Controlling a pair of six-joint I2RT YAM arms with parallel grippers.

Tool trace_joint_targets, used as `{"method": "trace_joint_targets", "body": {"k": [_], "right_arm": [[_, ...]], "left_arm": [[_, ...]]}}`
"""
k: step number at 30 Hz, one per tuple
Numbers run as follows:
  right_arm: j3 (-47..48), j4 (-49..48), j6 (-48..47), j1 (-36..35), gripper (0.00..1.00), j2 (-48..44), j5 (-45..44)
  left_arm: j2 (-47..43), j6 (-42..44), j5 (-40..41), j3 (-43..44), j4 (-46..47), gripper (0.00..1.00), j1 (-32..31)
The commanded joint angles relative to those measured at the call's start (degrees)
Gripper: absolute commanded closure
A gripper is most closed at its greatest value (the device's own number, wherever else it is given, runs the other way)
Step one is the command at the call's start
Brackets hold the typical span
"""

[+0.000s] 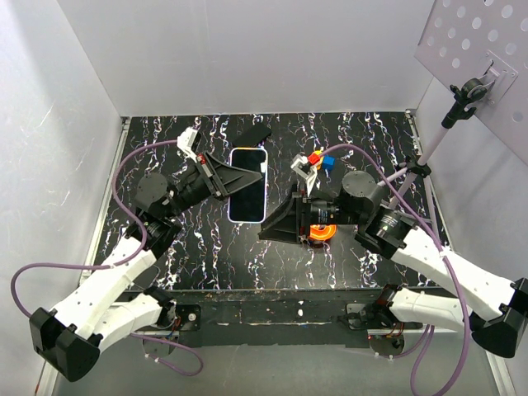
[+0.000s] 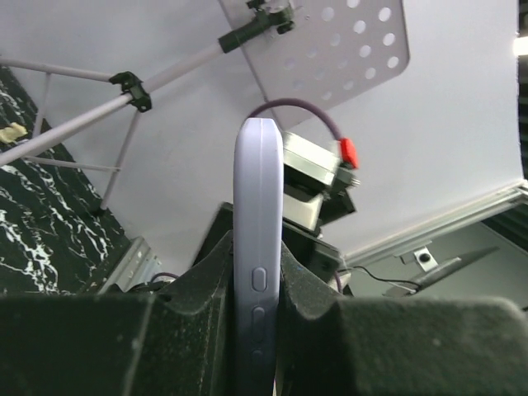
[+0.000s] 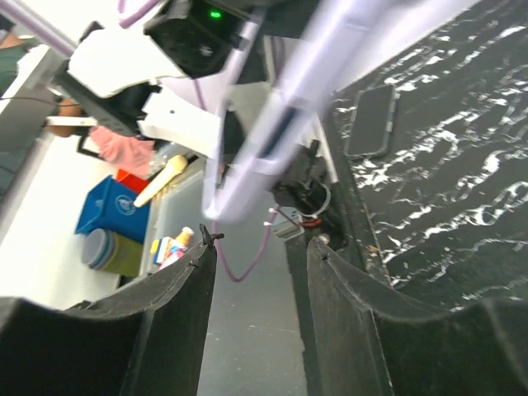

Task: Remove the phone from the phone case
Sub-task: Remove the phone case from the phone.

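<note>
The phone (image 1: 247,186), screen up in a lavender case, is held above the middle of the black marbled table (image 1: 363,136). My left gripper (image 1: 238,177) is shut on its left side. In the left wrist view the case's edge with its buttons (image 2: 259,247) stands upright between my fingers (image 2: 198,289). My right gripper (image 1: 269,228) is open and empty, just right of and nearer than the phone's near end. In the right wrist view the blurred lavender phone (image 3: 280,132) lies beyond the open fingers (image 3: 177,289).
A flat dark phone-shaped object (image 1: 254,132) lies on the table behind the held phone; another shows in the right wrist view (image 3: 371,122). A perforated plate (image 1: 470,49) on a stand (image 1: 429,153) is at the back right. White walls enclose the table.
</note>
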State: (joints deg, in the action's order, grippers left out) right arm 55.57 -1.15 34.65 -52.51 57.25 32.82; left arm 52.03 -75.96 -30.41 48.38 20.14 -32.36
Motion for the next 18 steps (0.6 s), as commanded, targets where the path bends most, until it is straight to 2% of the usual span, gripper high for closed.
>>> {"method": "trace_joint_targets", "body": {"k": [1, 4, 18], "right_arm": [[2.51, -9.13, 7.18, -0.05, 0.44, 0.31, 6.9], [4.98, -8.09, 7.01, 0.13, 0.44, 2.33, 6.21], [5.86, -10.72, 6.92, 2.24, 0.71, 6.64, 9.55]], "left_arm": [[1.06, 1.78, 2.2, 0.66, 2.98, 1.0, 0.1], [1.23, 2.14, 2.11, 1.01, 2.36, 1.0, 0.1], [1.58, -0.24, -1.57, 1.19, 4.29, 1.0, 0.1]]}}
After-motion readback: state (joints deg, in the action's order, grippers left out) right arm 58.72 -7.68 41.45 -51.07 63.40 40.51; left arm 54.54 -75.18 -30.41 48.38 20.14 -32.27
